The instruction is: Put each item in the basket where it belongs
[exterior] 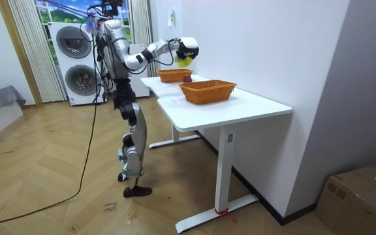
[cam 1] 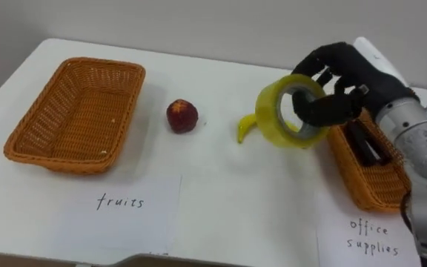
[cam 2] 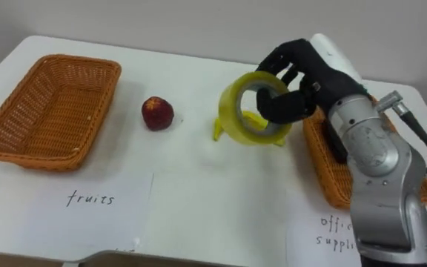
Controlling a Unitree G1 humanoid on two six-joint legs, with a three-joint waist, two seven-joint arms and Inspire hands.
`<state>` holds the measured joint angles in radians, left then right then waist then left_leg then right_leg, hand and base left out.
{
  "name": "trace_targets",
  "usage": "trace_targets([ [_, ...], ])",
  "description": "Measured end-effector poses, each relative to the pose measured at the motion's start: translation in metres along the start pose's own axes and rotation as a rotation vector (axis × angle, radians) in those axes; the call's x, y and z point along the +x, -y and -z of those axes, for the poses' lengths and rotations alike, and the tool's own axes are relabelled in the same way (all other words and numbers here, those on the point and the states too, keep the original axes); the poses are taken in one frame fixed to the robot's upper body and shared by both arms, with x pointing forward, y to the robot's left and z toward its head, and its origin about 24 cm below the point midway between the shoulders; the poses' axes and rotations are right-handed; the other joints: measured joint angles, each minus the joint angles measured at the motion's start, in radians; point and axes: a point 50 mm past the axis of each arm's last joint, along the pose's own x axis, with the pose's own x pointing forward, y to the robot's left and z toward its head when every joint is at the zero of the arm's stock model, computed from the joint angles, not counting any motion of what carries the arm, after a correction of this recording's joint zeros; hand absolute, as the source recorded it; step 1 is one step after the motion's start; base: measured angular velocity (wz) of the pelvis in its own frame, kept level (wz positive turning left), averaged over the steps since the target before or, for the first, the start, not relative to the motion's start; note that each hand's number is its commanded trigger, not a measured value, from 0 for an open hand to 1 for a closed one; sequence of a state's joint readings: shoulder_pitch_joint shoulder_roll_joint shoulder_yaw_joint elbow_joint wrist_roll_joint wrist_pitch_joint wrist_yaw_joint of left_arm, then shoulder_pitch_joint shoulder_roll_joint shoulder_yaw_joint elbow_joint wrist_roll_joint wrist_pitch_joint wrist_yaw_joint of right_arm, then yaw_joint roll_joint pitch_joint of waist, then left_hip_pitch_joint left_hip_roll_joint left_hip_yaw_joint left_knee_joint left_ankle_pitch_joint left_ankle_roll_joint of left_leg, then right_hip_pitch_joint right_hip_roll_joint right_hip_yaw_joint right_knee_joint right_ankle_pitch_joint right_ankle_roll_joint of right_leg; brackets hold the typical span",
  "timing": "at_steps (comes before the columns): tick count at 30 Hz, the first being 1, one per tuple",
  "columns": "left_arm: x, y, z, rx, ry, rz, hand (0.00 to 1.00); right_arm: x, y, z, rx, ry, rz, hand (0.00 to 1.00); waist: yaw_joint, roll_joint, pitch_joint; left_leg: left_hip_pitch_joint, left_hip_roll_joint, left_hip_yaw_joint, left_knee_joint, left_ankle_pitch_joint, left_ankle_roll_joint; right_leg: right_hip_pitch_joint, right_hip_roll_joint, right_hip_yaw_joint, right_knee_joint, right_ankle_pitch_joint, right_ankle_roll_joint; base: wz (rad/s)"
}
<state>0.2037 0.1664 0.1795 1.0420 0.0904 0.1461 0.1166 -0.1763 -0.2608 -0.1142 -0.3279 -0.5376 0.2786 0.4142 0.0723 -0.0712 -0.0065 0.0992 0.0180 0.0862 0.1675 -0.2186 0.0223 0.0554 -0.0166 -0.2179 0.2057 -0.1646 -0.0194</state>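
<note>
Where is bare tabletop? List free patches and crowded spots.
Free: the strip between the fruit basket and the apple; the front middle, right of the left paper sheet. Crowded: the right hand holds the tape roll by the banana and the office basket.

R hand (cam 1: 337, 87) grips tape roll (cam 1: 291, 112) above table (cam 1: 221, 200)

Yellow tape roll (cam 1: 269, 116) in right-hand fingers (cam 1: 325, 111); red apple (cam 1: 181, 116), banana (cam 1: 245, 127) between fruit basket (cam 1: 65, 162) and office basket (cam 1: 369, 185)
</note>
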Motion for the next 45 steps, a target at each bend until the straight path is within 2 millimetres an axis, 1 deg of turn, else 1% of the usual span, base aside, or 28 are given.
trace_targets([
  [2,0.000,-0.002,0.004,-0.014,-0.008,-0.001,0.00,0.000,0.002,0.001,0.010,0.001,0.017,1.00,-0.006,-0.001,-0.0001,0.001,0.001,0.007,0.000,0.000,0.000,-0.002,0.002,0.007,0.000,0.000,-0.001,-0.08],
  [4,-0.001,-0.003,0.008,-0.021,-0.018,0.000,0.00,-0.001,0.004,0.002,0.013,-0.002,0.033,1.00,-0.010,-0.005,-0.0020,0.001,0.001,0.008,0.000,0.000,0.000,-0.002,0.002,0.010,0.000,0.000,-0.001,-0.03],
  [5,-0.001,-0.005,0.011,-0.028,-0.026,-0.003,0.00,-0.001,0.006,0.003,0.016,-0.005,0.048,1.00,-0.013,-0.004,0.0005,0.001,0.001,0.009,0.001,0.000,0.000,-0.003,0.002,0.012,0.000,0.000,-0.001,0.00],
  [6,-0.001,-0.005,0.012,-0.031,-0.028,-0.005,0.00,-0.002,0.008,0.003,0.019,-0.007,0.065,1.00,-0.013,-0.008,-0.0005,0.001,0.001,0.010,0.002,0.000,0.000,-0.005,0.002,0.014,0.000,0.000,-0.001,0.00],
  [9,-0.001,-0.007,0.016,-0.051,-0.040,-0.005,0.00,-0.002,0.012,0.004,0.009,-0.009,0.089,1.00,-0.013,-0.013,0.0019,0.001,0.002,0.010,0.002,0.000,0.000,-0.005,0.001,0.015,0.000,0.000,-0.001,0.00],
  [13,-0.002,-0.008,0.019,-0.064,-0.047,-0.001,0.00,-0.003,0.018,0.006,0.001,-0.008,0.136,1.00,-0.013,-0.025,0.0103,0.000,0.002,0.010,0.004,0.000,0.000,-0.006,0.001,0.014,-0.003,0.000,-0.001,0.00],
  [16,-0.001,-0.008,0.018,-0.060,-0.045,0.018,0.00,-0.006,0.028,0.009,-0.032,-0.017,0.181,1.00,-0.015,-0.030,0.0092,-0.001,0.001,0.010,0.004,-0.002,0.001,-0.006,0.001,0.014,-0.003,-0.001,0.001,0.00],
  [20,-0.001,-0.013,0.019,-0.085,-0.047,0.015,0.00,-0.008,0.042,0.020,-0.070,-0.058,0.255,1.00,-0.019,-0.032,0.0076,-0.001,0.001,0.010,0.003,-0.003,0.001,-0.007,0.002,0.015,-0.005,-0.001,0.001,0.00],
  [23,-0.001,-0.014,0.017,-0.085,-0.044,0.012,0.00,-0.009,0.044,0.023,-0.069,-0.070,0.289,1.00,-0.033,-0.030,0.0084,-0.002,0.001,0.010,0.002,-0.003,0.001,-0.007,0.003,0.015,-0.004,-0.001,0.001,0.00],
  [25,-0.001,-0.014,0.016,-0.085,-0.044,0.012,0.00,-0.009,0.044,0.024,-0.069,-0.073,0.299,1.00,-0.042,-0.023,0.0099,-0.002,0.001,0.014,0.002,-0.003,0.001,-0.009,0.004,0.017,-0.003,-0.001,0.001,-0.02],
  [28,0.000,-0.013,0.013,-0.085,-0.035,0.010,0.00,-0.008,0.044,0.035,-0.067,-0.112,0.315,1.00,-0.045,-0.017,0.0077,-0.003,0.002,0.019,0.002,-0.002,0.001,-0.015,0.004,0.023,0.000,-0.001,0.001,-0.06],
  [29,0.000,-0.013,0.012,-0.086,-0.032,0.010,0.00,-0.008,0.043,0.039,-0.062,-0.132,0.315,1.00,-0.046,-0.015,0.0044,-0.005,0.002,0.020,0.002,-0.002,0.001,-0.018,0.004,0.024,0.001,0.000,0.001,-0.05],
  [33,0.000,-0.013,0.008,-0.087,-0.019,0.010,0.00,-0.008,0.044,0.048,-0.061,-0.166,0.309,1.00,-0.059,-0.002,-0.0034,-0.004,0.002,0.022,0.001,-0.002,0.001,-0.021,0.003,0.025,0.003,0.000,0.001,-0.01],
  [37,0.000,-0.013,0.007,-0.088,-0.015,0.010,0.00,-0.008,0.046,0.056,-0.069,-0.196,0.294,1.00,-0.069,-0.005,-0.0014,-0.001,0.002,0.022,0.001,-0.002,0.001,-0.021,0.002,0.029,0.003,0.000,0.001,0.00],
  [38,0.000,-0.013,0.007,-0.087,-0.016,0.010,0.00,-0.008,0.047,0.059,-0.074,-0.205,0.291,1.00,-0.070,-0.009,0.0006,-0.001,0.002,0.022,0.001,-0.002,0.001,-0.020,0.001,0.029,0.002,0.000,0.001,0.00],
  [39,0.000,-0.013,0.007,-0.087,-0.015,0.010,0.00,-0.008,0.048,0.061,-0.079,-0.216,0.287,1.00,-0.071,-0.011,0.0008,-0.001,0.002,0.022,0.002,-0.002,0.001,-0.020,0.001,0.029,0.001,0.000,0.001,0.00],
  [41,0.000,-0.014,0.006,-0.088,-0.013,0.010,0.00,-0.008,0.049,0.072,-0.096,-0.261,0.271,1.00,-0.071,-0.021,0.0021,-0.001,0.002,0.022,0.002,-0.002,0.001,-0.019,0.001,0.029,-0.001,0.000,0.001,0.00],
  [44,0.000,-0.014,0.005,-0.088,-0.011,0.009,0.00,-0.010,0.046,0.078,-0.100,-0.288,0.257,1.00,-0.069,-0.031,0.0073,-0.002,0.002,0.023,0.002,-0.002,0.001,-0.020,0.001,0.027,-0.001,0.000,0.001,0.00],
  [45,0.001,-0.014,0.005,-0.088,-0.010,0.009,0.00,-0.012,0.045,0.080,-0.103,-0.294,0.253,1.00,-0.068,-0.032,0.0075,-0.002,0.002,0.023,0.002,-0.002,0.001,-0.020,0.002,0.027,-0.001,0.000,0.001,0.00],
])
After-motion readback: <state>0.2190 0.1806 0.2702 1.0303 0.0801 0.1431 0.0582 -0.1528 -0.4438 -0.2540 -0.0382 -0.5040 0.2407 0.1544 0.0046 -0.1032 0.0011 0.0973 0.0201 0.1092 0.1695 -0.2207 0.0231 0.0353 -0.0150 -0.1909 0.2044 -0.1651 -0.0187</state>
